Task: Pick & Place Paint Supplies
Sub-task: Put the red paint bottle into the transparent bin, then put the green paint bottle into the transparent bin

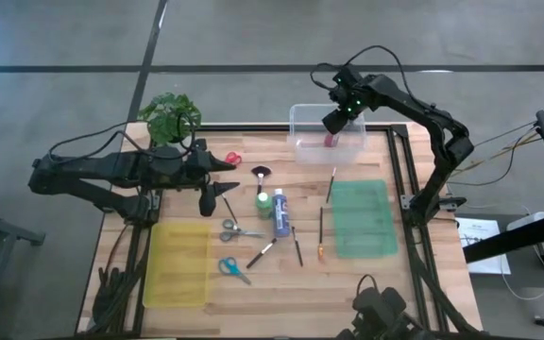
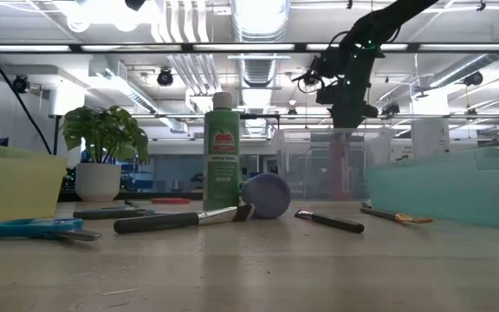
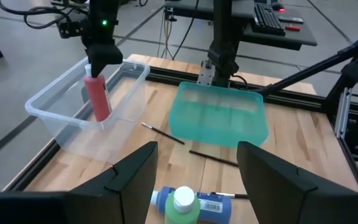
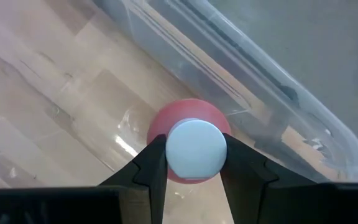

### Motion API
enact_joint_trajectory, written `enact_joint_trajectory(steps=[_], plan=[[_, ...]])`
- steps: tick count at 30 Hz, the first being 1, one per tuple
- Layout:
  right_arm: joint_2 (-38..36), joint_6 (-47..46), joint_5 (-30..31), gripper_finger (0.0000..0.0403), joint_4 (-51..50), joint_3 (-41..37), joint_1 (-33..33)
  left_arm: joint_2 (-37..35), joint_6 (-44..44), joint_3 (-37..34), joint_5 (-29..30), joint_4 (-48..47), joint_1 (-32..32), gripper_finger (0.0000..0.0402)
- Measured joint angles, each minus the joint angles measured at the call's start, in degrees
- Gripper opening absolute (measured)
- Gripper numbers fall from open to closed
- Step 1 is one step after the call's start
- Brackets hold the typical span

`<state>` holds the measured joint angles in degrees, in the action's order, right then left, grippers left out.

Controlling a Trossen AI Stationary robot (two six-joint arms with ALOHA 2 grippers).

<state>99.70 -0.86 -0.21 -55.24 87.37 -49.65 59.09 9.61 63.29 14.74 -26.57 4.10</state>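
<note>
My right gripper (image 1: 333, 123) hangs over the clear bin (image 1: 300, 118) at the table's far edge, shut on a pink white-capped bottle (image 3: 98, 96) that stands upright inside the bin. My left gripper (image 1: 217, 184) hovers open above the table's left middle, touching nothing. In its wrist view the open fingers (image 3: 135, 180) frame an upright green bottle (image 3: 182, 202). A blue bottle (image 1: 280, 215) lies on its side beside the green one. Thin brushes (image 1: 297, 244) and grey scissors (image 1: 237, 228), blue scissors (image 1: 232, 269) and red scissors (image 1: 232, 158) lie flat on the wood. My right gripper pinches the pink bottle by its white cap (image 4: 196, 151), at the top, one finger on each side. The fingers come from above, pointing down. The bottle hangs nearly upright below them inside the clear bin; I cannot tell whether its base (image 3: 102, 117) touches the bin floor.
A yellow tray (image 1: 178, 264) sits near the left front and a teal tray (image 1: 362, 219) on the right. A potted plant (image 1: 170, 118) stands at the far left corner. A black frame rail (image 1: 399, 170) borders the table's right side.
</note>
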Motion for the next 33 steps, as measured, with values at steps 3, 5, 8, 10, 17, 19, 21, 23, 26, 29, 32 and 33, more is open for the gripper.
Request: enact_joint_trajectory(steps=[3,5,8,10,17,19,21,23,26,29,32,33], plan=[[0.00,1.09,-0.12,0.0114,-0.04,-0.19,-0.07,0.00,0.06,0.00,0.00,0.02,0.00,0.0234],[0.00,2.09,-0.30,0.0114,-0.42,-0.21,-0.03,0.00,0.06,0.00,0.00,0.00,0.00,0.0234],[-0.12,3.02,-0.37,0.0118,-1.44,-0.28,-0.02,0.00,0.03,0.00,0.00,0.00,0.00,0.0234],[-0.13,2.52,-0.38,0.0147,-1.55,-0.33,-0.02,0.00,-0.14,0.00,0.00,0.00,-0.02,0.0234],[-0.39,2.56,-0.21,0.0254,-1.55,-0.41,-0.02,0.00,-0.16,0.00,0.00,0.12,-0.02,0.0234],[-1.43,2.73,-0.02,0.0266,-1.53,-0.44,-0.02,0.00,-0.18,0.00,0.00,0.28,-0.02,0.0234],[-3.28,2.88,0.00,0.0270,-1.40,-0.44,-0.02,0.00,-0.21,0.00,0.00,0.28,-0.02,0.0234],[-5.57,2.81,0.02,0.0271,-1.47,-0.44,-0.01,0.00,-0.56,0.00,0.00,0.26,-0.02,0.0234],[-10.10,1.37,-2.25,0.0272,-1.54,-0.44,0.72,0.00,-0.98,0.00,0.00,0.24,-0.02,0.0234],[-15.37,0.83,-11.11,0.0273,-0.94,-0.52,3.35,0.00,-2.29,0.00,0.02,0.20,-0.02,0.0234],[-20.48,1.65,-19.23,0.0273,1.21,-1.83,9.90,-0.11,-3.28,0.00,0.04,0.04,-0.02,0.0234],[-22.14,2.18,-19.95,0.0273,1.88,-2.45,12.92,-0.17,-3.89,0.00,0.07,0.04,-0.02,0.0234]])
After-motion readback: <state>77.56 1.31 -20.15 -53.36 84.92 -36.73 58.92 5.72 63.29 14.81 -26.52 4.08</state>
